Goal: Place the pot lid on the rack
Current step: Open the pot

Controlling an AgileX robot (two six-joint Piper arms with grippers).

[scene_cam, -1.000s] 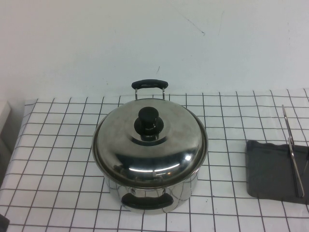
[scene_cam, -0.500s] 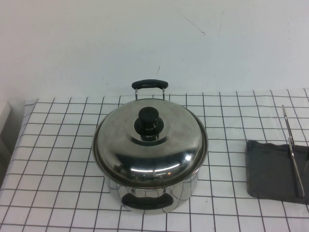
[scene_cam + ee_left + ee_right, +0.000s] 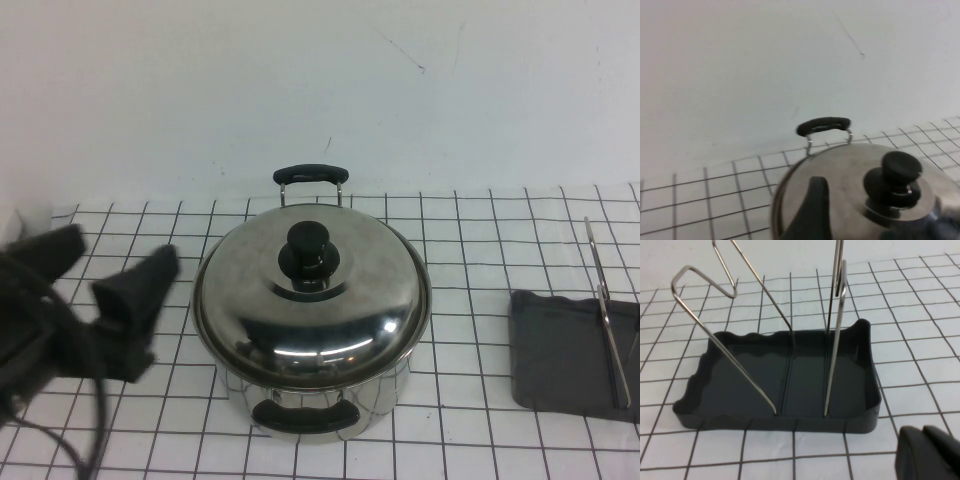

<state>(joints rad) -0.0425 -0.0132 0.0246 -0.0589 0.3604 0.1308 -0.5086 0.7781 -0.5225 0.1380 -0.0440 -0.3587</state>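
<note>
A white counter [image 3: 480, 330] ruled with a black grid fills the lower part of the high view, against a plain pale wall.

The largest thing on it is a deep steel pot [image 3: 312, 385] with two black handles, standing near the middle of the counter. The pot lid [image 3: 312, 300], domed and shiny, sits squarely closed on the pot, its black knob [image 3: 308, 250] pointing up at the centre. The lid has not been lifted.

New since a second ago: the left arm has entered from the counter's left edge. Half a second back it was out of view. The left pincer [image 3: 105, 275] now hangs just beside the pot on its left, not touching it, its two dark fingers spread apart and holding nothing. From its wrist camera the lid and knob lie close ahead. This reads as the start of a reach for the knob; lifting is yet to come.

The rack [image 3: 560, 350] stands well apart at the counter's right edge, a dark grey tray with a wavy rim and thin upright wires [image 3: 600, 300], nothing in it.

The right pincer [image 3: 927, 452] does not appear in the high view; its wrist camera shows only a dark fingertip close beside the rack's tray, and the pincer is closed, holding nothing.
</note>
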